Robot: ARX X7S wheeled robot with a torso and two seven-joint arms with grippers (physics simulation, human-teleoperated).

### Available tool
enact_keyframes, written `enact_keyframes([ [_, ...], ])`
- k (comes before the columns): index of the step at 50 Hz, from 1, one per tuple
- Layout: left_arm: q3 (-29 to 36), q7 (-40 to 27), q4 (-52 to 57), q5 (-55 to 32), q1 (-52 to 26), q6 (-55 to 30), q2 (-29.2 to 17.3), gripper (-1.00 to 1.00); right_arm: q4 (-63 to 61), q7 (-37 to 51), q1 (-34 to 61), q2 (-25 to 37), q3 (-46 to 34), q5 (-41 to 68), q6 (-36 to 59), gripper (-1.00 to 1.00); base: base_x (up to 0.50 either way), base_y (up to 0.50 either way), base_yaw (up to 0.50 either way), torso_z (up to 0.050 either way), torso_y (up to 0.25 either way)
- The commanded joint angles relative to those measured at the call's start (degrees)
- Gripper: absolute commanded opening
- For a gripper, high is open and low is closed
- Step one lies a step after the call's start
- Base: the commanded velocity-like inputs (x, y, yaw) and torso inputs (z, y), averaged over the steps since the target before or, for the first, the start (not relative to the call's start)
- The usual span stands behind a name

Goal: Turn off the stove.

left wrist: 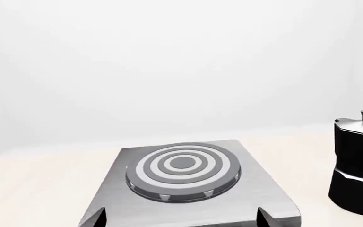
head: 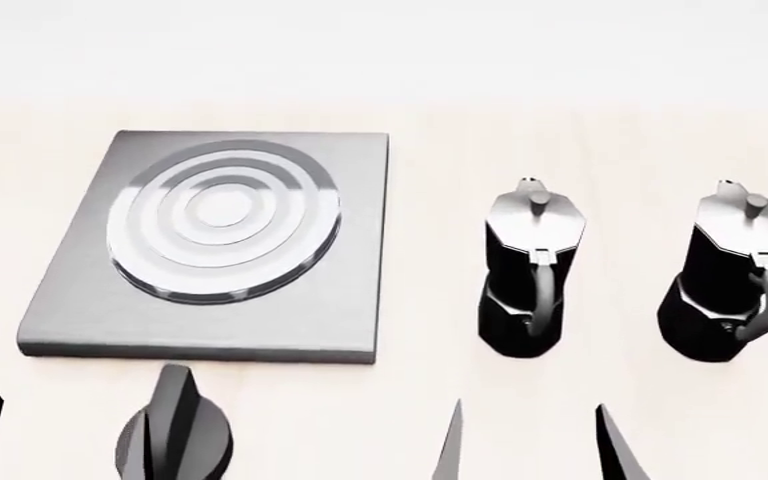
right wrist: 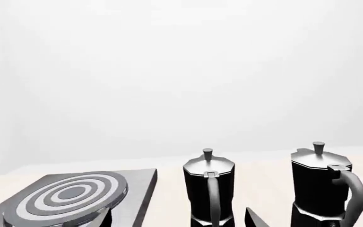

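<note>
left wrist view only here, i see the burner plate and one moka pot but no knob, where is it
Observer: The head view shows the knob, black and ridged, just in front of the stove plate, near the middle of its front edge.
Operator: anything else close to it
Observer: Yes, the open left gripper, just to its left. A second moka pot stands to the right of the first moka pot, both well away from the knob.
Operator: where's the right gripper
Observer: The right gripper is open, on the near side of the first moka pot and short of it.
</note>
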Motion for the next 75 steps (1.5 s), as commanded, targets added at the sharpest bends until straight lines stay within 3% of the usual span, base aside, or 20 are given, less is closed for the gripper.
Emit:
enact_keyframes([
  [1, -1.3, 1.4, 0.0, -0.4, 0.2, 1.1, 0.8, 1.0, 0.4, -1.2, -0.1, -0.8, 0.9, -0.9, -0.3, 1.0, 0.0, 0.0, 0.0, -0.001, -0.15],
  [33, 0.0, 0.6, 1.3, -1.5, 0.4, 1.0, -0.3, 1.0, 0.3, -0.5, -0.1, 0.1, 0.1, -0.6, -0.9, 1.0, 0.0, 0.0, 0.0, 0.0, -0.13],
  [50, 1.0, 1.2, 4.4, -4.2, -2.3, -1.8, -0.4, 1.0, 0.4, 0.1, 0.1, 0.8, -0.4, -0.3, -1.2, 1.0, 0.0, 0.0, 0.0, 0.0, -0.007],
  [66, 1.5, 1.7, -1.3, -5.5, -7.5, -2.0, 1.3, 1.0, 0.5, 0.7, 0.2, 1.4, -0.9, 0.2, -1.3, 1.0, 0.0, 0.0, 0.0, 0.0, 0.0],
  [73, 1.3, 1.1, -6.9, -4.2, -9.8, 0.0, 1.9, 1.0, 0.6, 0.9, 0.4, 1.7, -1.0, 0.5, -1.3, 1.0, 0.0, 0.0, 0.0, 0.0, 0.0],
  [75, 2.1, -0.2, -8.7, -0.5, -10.1, 2.0, 1.8, 1.0, 0.6, 1.0, 0.5, 1.7, -1.1, 0.6, -1.3, 1.0, 0.0, 0.0, 0.0, 0.0, 0.0],
])
